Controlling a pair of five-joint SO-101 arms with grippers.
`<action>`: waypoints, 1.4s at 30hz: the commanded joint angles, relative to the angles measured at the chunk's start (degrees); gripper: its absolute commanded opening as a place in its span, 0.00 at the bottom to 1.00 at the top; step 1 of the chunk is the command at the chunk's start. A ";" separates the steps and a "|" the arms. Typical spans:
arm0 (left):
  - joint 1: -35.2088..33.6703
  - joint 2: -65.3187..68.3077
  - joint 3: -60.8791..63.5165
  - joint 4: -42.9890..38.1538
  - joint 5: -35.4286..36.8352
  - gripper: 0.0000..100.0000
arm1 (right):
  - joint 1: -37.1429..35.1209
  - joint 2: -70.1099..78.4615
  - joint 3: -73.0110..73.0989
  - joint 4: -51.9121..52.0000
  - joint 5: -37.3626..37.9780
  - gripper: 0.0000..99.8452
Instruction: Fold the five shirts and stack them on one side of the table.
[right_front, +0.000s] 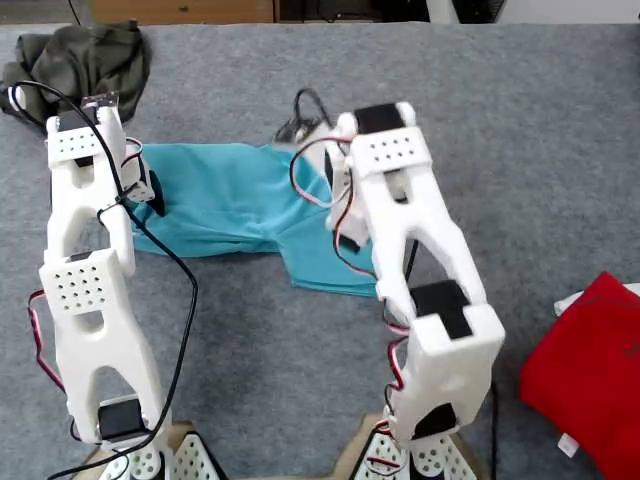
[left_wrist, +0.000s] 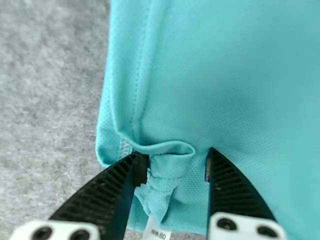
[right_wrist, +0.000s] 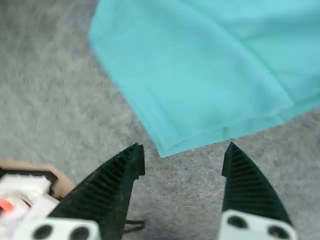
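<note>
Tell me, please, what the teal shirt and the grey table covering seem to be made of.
The teal shirt looks like a light synthetic sports knit with a matte finish: a fine pinhole mesh and stitched seams show in the left wrist view. The grey table covering looks like felt or short-pile carpet: fuzzy, mottled fibres, no visible weave.

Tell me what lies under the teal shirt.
The grey table shows around the teal shirt, so the shirt lies on it. Anything else beneath the cloth is hidden.
</note>
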 joint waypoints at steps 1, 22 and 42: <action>1.23 -0.22 -1.14 -1.49 -0.35 0.21 | -1.54 -6.73 5.67 -1.14 8.70 0.27; 1.05 -0.04 -1.41 -1.41 -0.35 0.21 | -9.45 -28.35 48.48 -36.31 14.86 0.26; 0.97 0.04 -1.58 -1.41 -0.35 0.21 | -8.48 -22.02 50.95 -38.33 13.98 0.26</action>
